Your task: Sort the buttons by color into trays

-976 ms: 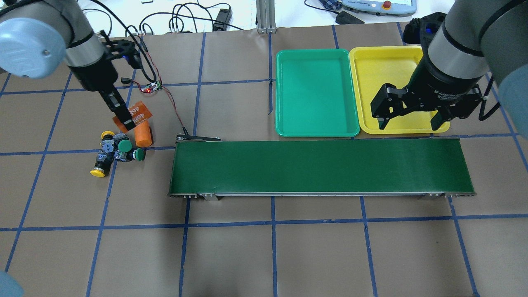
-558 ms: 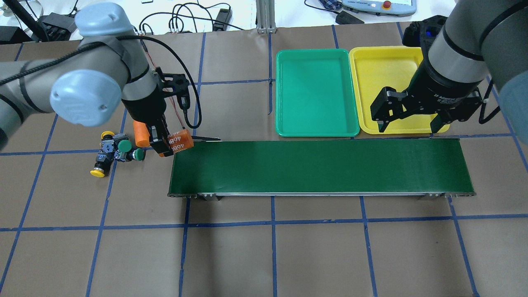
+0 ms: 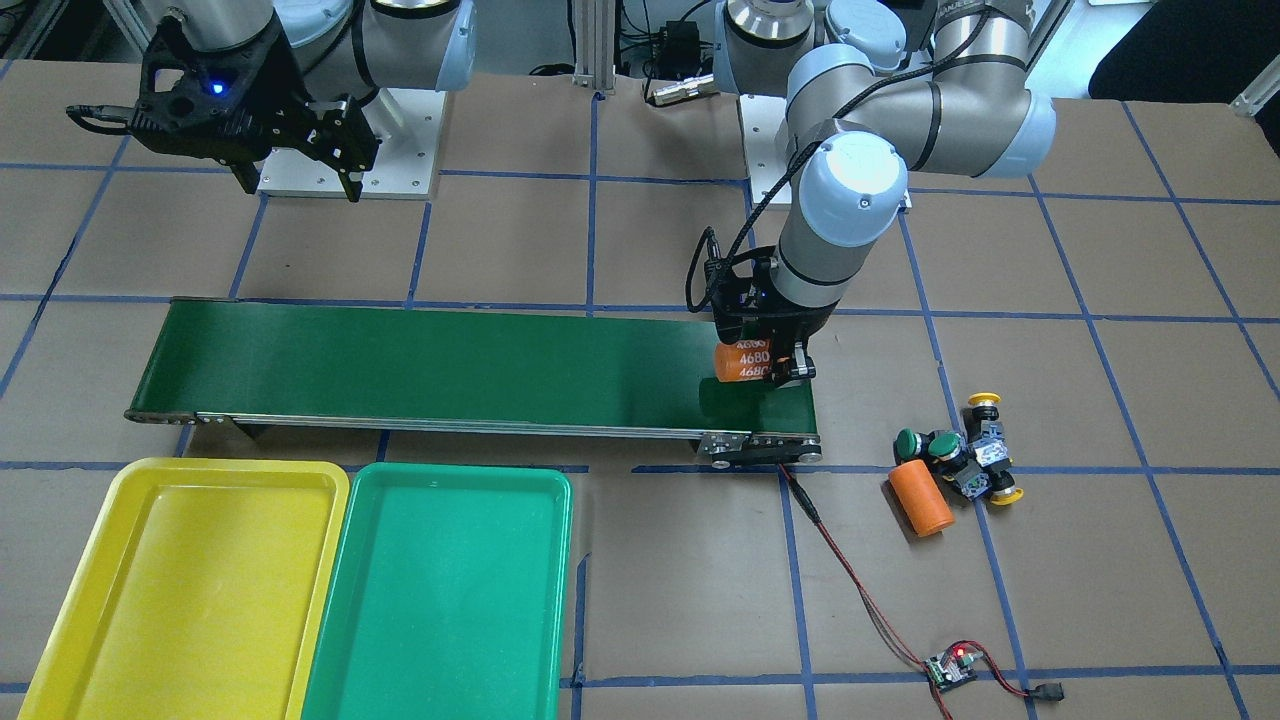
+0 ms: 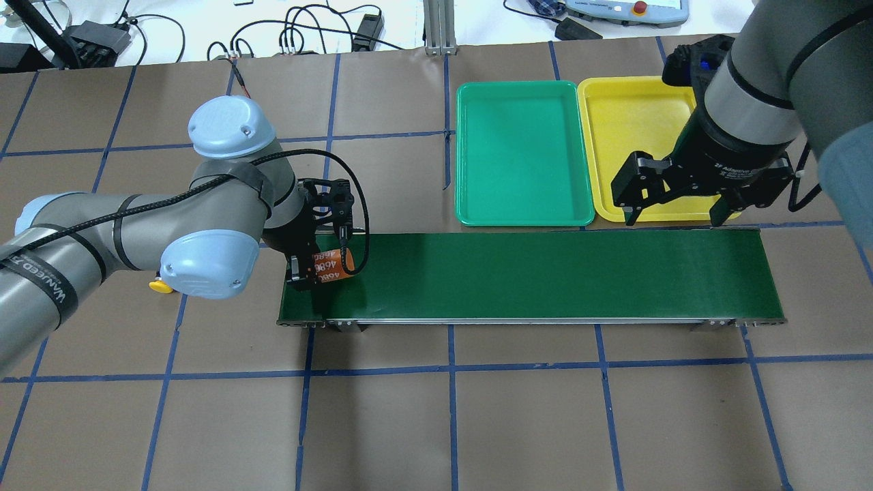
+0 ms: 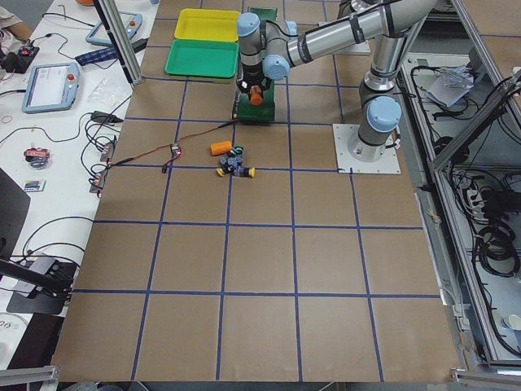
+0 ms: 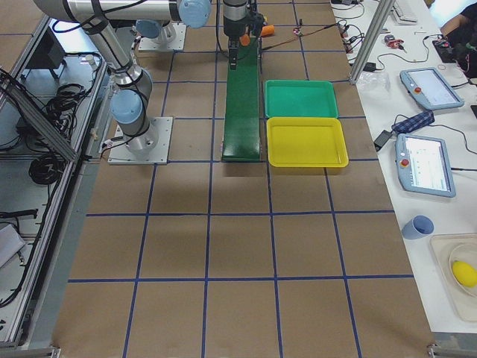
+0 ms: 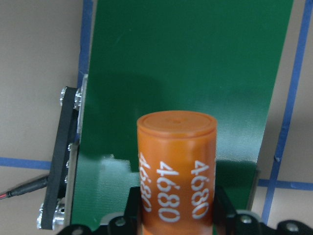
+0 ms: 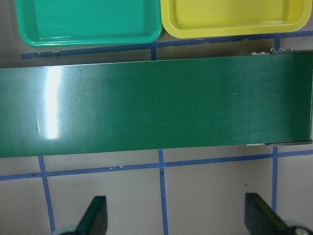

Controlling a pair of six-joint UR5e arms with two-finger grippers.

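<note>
Since the earlier frame the left claw (image 3: 770, 365) has brought an orange 4680 cylinder (image 7: 176, 166) from beside the buttons (image 3: 960, 460) to over the conveyor belt (image 4: 545, 273) end, and is clenched on it. Meanwhile the right claw (image 4: 672, 215) waits released by the yellow tray (image 4: 634, 136). All buttons lie clustered on the surface (image 3: 1100, 400); next, probably, it should set down the cylinder and fetch a button.

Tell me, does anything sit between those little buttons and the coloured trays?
Yes. An orange cylinder lies right beside the buttons on the trays' side, and a red wire runs across beyond it.
</note>
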